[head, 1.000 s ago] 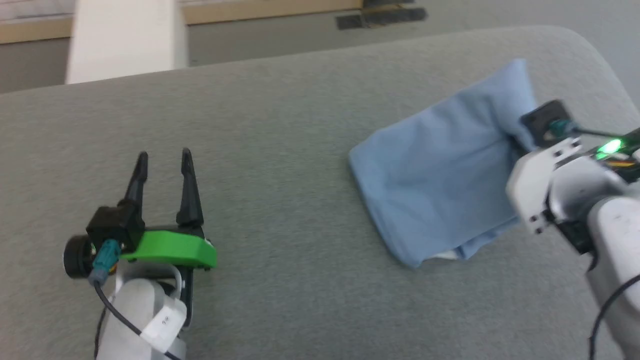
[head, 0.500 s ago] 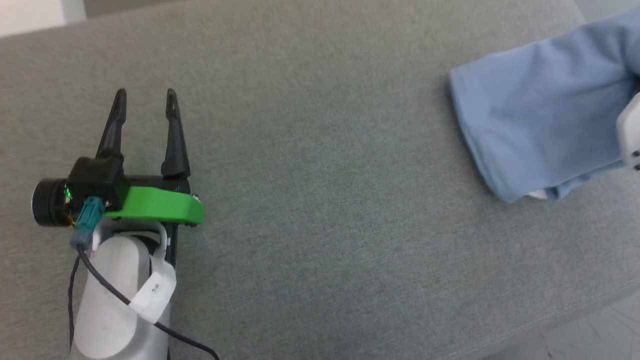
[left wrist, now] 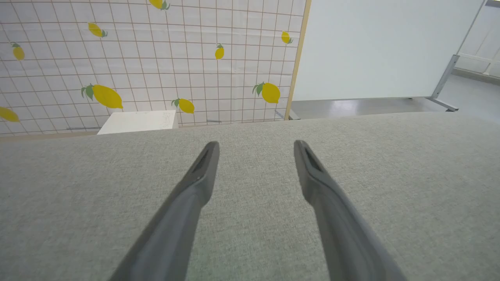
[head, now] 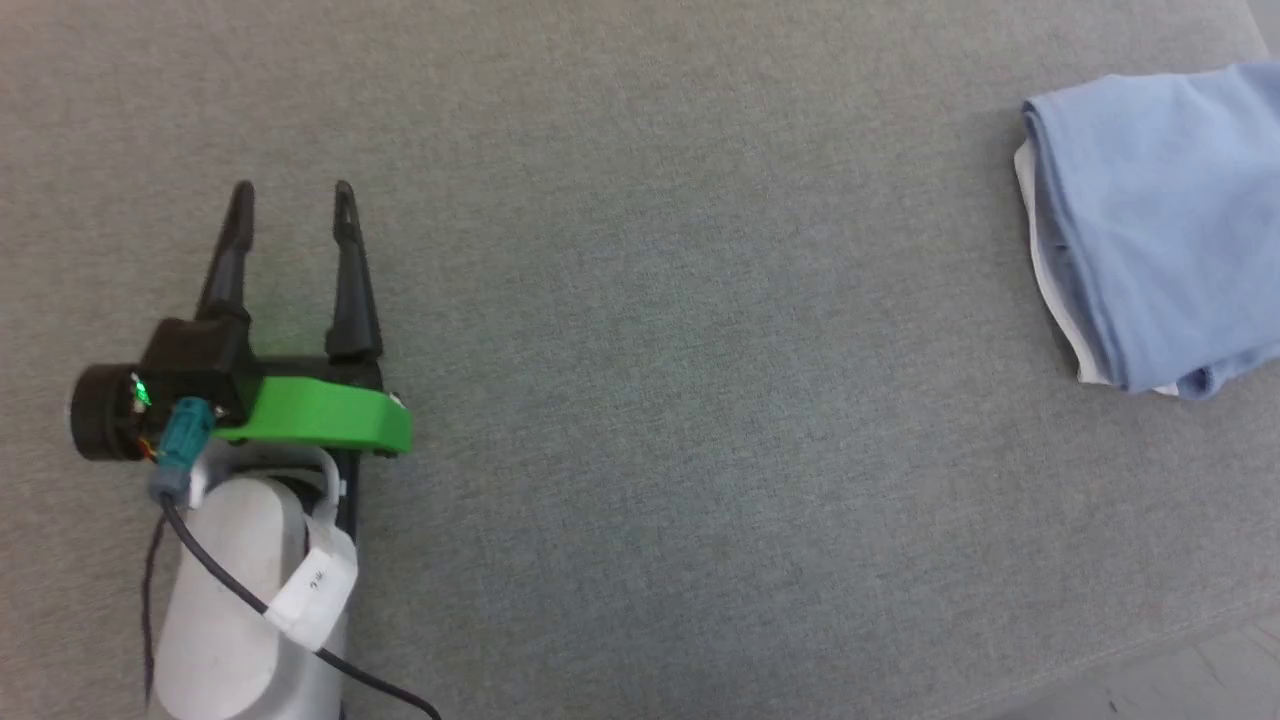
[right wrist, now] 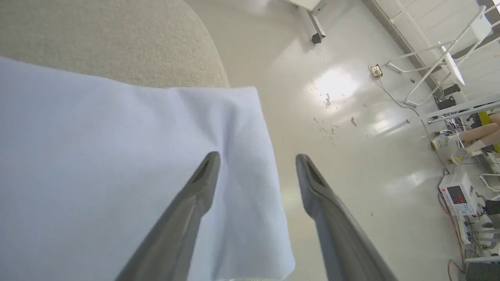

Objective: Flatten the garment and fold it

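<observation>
The head camera looks almost straight down on the grey cushion (head: 700, 400) from fairly near, with the left gripper (head: 292, 190) over the cushion's left part and the garment (head: 1150, 220) at its right end. The left wrist camera sits low and close over the cushion, facing along its own fingers (left wrist: 187, 210) toward the cushion's far edge and the lemon-print wall (left wrist: 136, 58) beyond it. The right wrist camera hangs close above the cushion's rounded corner, facing down past the garment to the floor (right wrist: 351, 117). The head and left wrist views share the stretch of cushion around the left gripper. The head and right wrist views share the garment.
</observation>
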Available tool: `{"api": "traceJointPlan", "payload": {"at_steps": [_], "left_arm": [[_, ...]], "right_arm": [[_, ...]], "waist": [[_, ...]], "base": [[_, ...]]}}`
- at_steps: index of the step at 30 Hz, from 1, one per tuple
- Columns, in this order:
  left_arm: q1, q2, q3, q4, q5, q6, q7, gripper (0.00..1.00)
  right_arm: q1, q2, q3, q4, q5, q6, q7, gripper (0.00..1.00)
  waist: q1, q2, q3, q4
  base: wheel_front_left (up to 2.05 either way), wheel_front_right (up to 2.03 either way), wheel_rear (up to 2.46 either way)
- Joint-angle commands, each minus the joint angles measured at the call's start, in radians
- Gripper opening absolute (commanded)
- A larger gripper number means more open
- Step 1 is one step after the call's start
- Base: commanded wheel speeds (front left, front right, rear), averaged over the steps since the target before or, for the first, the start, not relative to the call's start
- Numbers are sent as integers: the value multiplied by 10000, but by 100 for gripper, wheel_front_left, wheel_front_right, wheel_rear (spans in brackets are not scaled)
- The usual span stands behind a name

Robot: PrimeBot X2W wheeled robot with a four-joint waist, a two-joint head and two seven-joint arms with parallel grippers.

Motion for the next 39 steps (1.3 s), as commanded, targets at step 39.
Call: {"api": "traceJointPlan", "payload": {"at_steps": [39], "left_arm": [[2385,-686,-934,1775,-1739,59,-437,100]], "right_arm": [[8352,3850,1617,-8142,3123,-19,-2536,100]], "waist": [[-1,0,-4548,3222]], "base": [[0,0,0]]}}
